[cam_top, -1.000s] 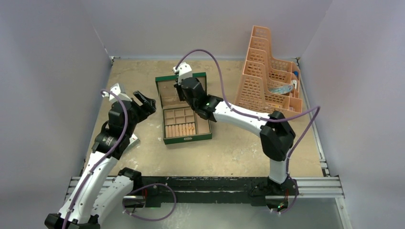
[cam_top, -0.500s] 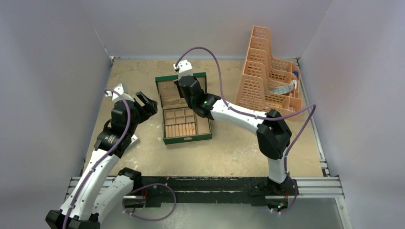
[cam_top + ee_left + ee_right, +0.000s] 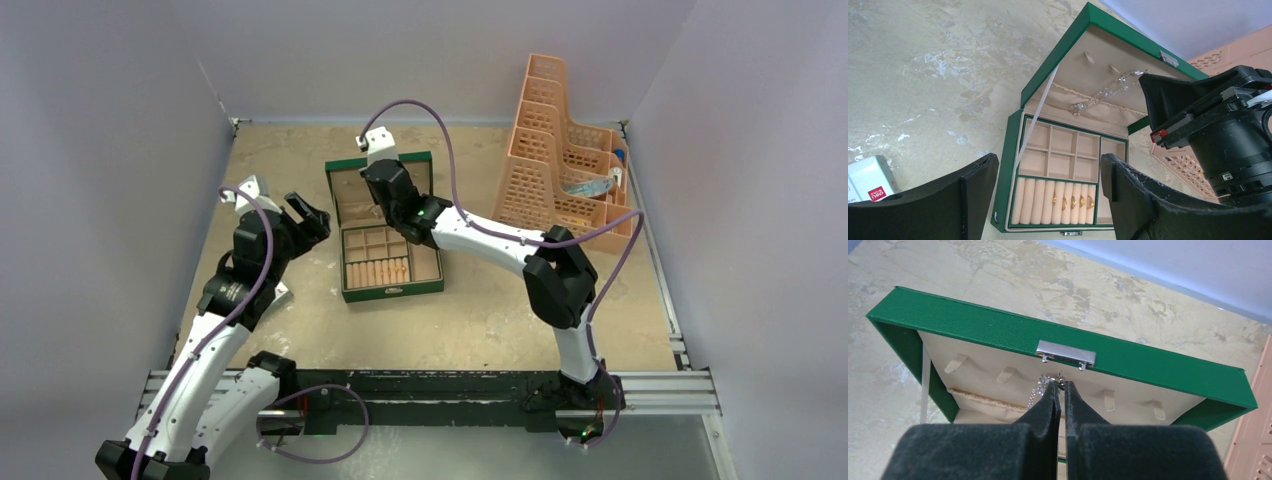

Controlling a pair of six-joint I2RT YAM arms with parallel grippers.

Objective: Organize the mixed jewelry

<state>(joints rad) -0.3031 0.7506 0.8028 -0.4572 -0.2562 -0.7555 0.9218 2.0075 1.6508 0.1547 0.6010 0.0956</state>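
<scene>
Your right jaws are pinching the silvery chain [image 3: 1107, 92] up at the green box [image 3: 998, 330] lid, left jaws spread wide off to its left.

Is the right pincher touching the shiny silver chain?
Touching. The right wrist view shows the right gripper pinching the thin silvery chain inside the green box's open lid.

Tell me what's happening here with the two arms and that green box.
The right gripper is pinched shut on the silver chain, holding it against the inside of the open lid of the green box, near the hooks. The left gripper hangs open beside the box, holding nothing. Several gold rings sit in the ring rolls at the front.
</scene>
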